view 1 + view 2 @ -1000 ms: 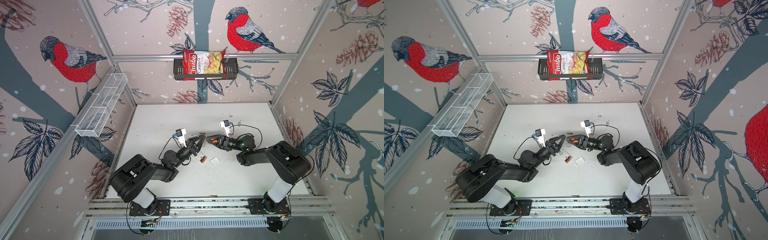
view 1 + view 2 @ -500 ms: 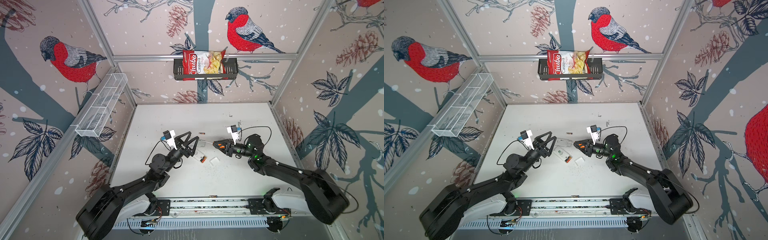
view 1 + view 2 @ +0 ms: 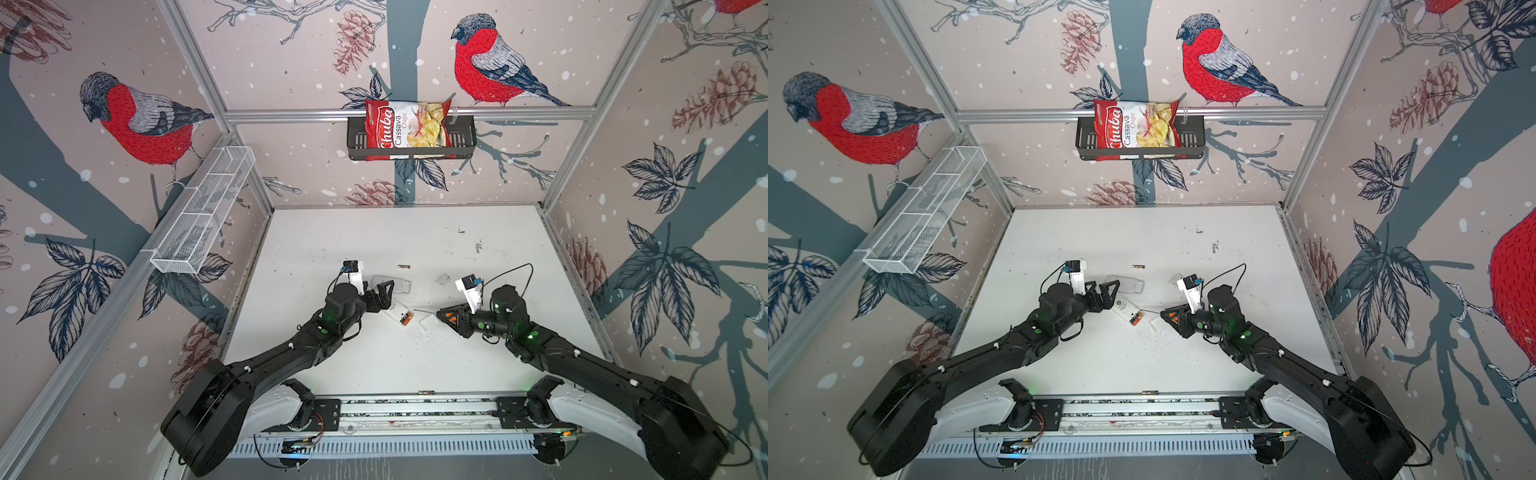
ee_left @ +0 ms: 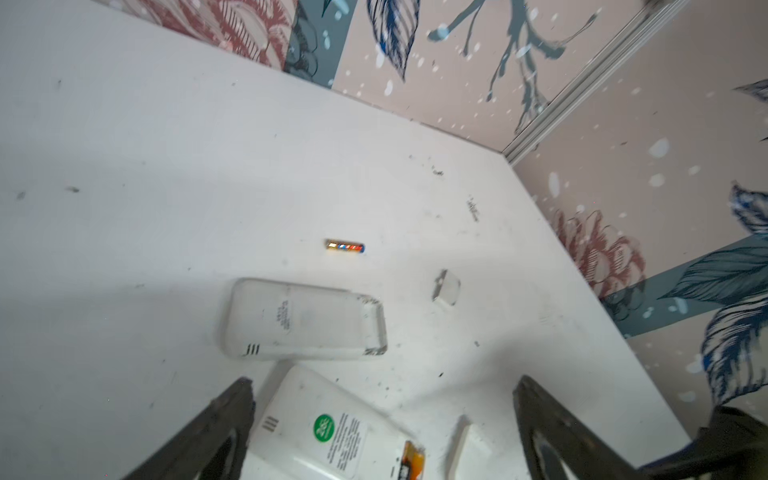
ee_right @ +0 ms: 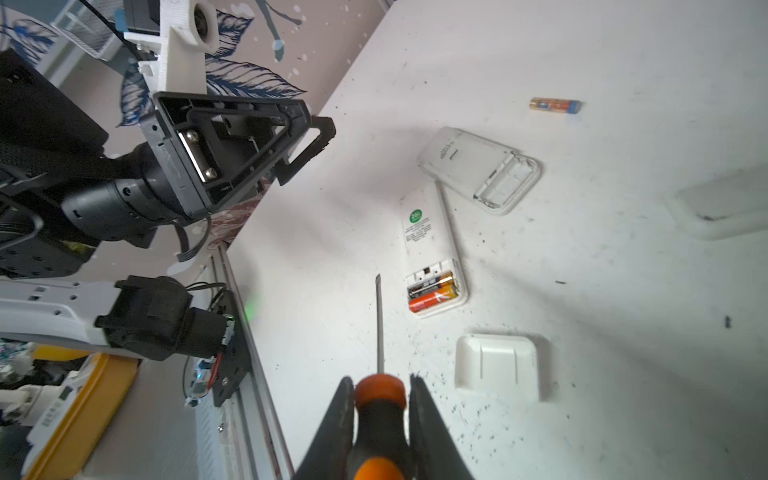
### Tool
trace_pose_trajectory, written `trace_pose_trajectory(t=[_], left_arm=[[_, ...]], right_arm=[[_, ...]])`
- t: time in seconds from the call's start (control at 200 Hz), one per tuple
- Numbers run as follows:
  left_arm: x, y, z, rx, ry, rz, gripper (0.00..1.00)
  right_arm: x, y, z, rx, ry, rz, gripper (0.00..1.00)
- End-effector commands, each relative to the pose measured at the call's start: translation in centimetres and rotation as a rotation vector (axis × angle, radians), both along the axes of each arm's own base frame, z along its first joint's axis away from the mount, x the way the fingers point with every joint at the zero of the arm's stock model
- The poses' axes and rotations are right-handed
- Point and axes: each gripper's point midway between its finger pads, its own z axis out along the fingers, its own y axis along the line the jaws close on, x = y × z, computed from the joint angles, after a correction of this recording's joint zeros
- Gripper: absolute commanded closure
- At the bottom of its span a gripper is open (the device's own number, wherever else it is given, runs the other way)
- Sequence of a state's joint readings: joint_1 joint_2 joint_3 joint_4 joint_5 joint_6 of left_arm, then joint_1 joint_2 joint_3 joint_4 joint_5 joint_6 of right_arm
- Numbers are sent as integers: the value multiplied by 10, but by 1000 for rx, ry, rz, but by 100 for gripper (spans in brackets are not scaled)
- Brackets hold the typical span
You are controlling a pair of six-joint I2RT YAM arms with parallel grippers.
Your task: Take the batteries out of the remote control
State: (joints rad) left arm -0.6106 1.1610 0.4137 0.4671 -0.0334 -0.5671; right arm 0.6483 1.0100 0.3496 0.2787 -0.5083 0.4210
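The white remote control (image 3: 397,311) (image 5: 430,243) lies back up at mid-table with its compartment uncovered. A black and an orange battery (image 5: 432,291) sit side by side in it. Another of the batteries (image 3: 403,266) (image 4: 345,246) lies loose farther back. My left gripper (image 3: 380,296) (image 4: 384,382) is open, just left of the remote and touching nothing. My right gripper (image 3: 440,314) (image 5: 380,380) is shut on the orange-and-black screwdriver (image 5: 380,399). The screwdriver's tip points toward the remote's battery end and stops short of it.
A second white remote shell (image 3: 392,284) (image 4: 303,320) lies behind the remote. One square white cover (image 5: 496,365) is near the screwdriver, a smaller one (image 3: 442,279) farther back. A chips bag (image 3: 405,126) sits in a wall basket. A wire basket (image 3: 203,216) hangs on the left wall.
My left gripper has opened wide and moved down and left, closer to the remote. My right gripper has brought the screwdriver down and toward the front of the table.
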Motion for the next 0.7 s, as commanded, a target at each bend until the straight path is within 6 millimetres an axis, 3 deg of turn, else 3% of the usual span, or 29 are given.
trace_pose_trajectory(t=[0.0,0.22,0.505,0.695], left_arm=[[5,4,-15,78,29,7,4],[8,-9,-36,104,93,-60,17],[2,-13,-84,198,237,-109,11],[2,-10,-100,242,270,-105,10]], right_arm=[[6,-2,-12,-87,-32,-45,100],[11,7,-26,-146,-22,-44,100],[16,17,-33,-164,-14,-29,100],[12,24,-41,-174,-4,-1,100]])
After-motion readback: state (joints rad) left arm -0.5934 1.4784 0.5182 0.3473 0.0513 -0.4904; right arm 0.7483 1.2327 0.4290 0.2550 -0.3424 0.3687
